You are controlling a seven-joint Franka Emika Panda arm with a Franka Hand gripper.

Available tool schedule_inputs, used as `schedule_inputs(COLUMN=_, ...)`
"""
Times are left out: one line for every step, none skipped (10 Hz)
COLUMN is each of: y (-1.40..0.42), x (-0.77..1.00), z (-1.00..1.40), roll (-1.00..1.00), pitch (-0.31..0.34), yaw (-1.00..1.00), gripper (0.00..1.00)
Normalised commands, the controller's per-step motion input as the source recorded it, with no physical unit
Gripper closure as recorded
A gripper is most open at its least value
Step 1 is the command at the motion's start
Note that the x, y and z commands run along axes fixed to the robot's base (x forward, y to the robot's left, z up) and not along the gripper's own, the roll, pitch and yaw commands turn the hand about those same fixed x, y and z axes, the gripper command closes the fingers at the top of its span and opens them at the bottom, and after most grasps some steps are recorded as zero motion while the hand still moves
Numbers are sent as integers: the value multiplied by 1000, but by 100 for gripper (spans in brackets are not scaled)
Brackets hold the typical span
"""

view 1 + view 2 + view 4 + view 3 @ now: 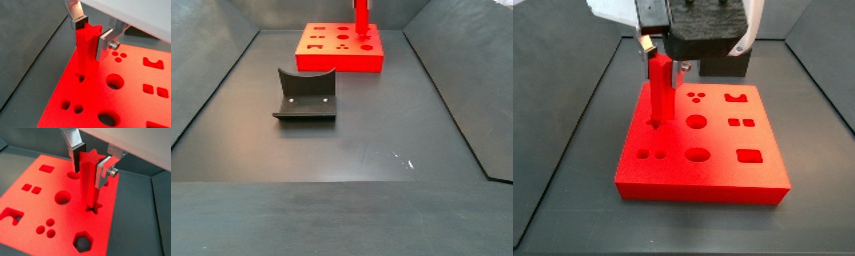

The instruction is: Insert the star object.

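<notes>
Currently the star object (87,183) stands upright with its lower end just above the star-shaped hole (93,208) of the red block (714,165), near one edge of the block's top face. The hand (90,159) is directly above the block and clamps the peg's upper part between its silver fingers (104,44), the dark pads pressed against opposite sides. Round, square, hexagonal and other shaped holes lie across the remaining top face. In a side view, the dark grey curved holder (305,95) sits on the worktop (372,140), well apart from the block.
</notes>
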Motion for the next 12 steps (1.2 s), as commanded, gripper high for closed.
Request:
schedule_inputs(y=0, x=-80, z=-26, roll=0, pitch=0, yaw=0, gripper=100)
schedule_inputs(y=0, x=-14, z=-91, roll=0, pitch=-126, yaw=0, gripper=100)
schedule_inputs(y=0, x=-3, z=-117, roll=0, pitch=-163, yaw=26, gripper=100)
schedule_inputs(y=29, x=0, z=-114, roll=0, pitch=-156, yaw=54, gripper=100)
schedule_inputs(y=66, x=-54, z=-106, roll=-19, pitch=-186, yaw=60, gripper=100)
schedule_inputs(y=37, x=-126, z=-97, roll=-73, pitch=-239, yaw=74, gripper=100)
schedule_inputs(y=20, x=-143, z=-37, roll=-59, pitch=-230, yaw=71, gripper=100)
schedule_inputs(y=0, x=-137, z=0, roll=-21, pitch=-211, yaw=103, gripper=100)
schedule_inputs(y=-3, x=-154, z=100, roll=-63, pitch=-237, yaw=103, gripper=100)
schedule_inputs(y=0, x=-166, z=131, roll=-33, pitch=-194, yaw=91, gripper=100)
schedule_inputs(y=-80, x=69, z=0, roll=63, pitch=0, yaw=14, gripper=100)
schedule_inputs(y=-111, x=183, z=-77, roll=201, pitch=50, yaw=-51, gripper=100)
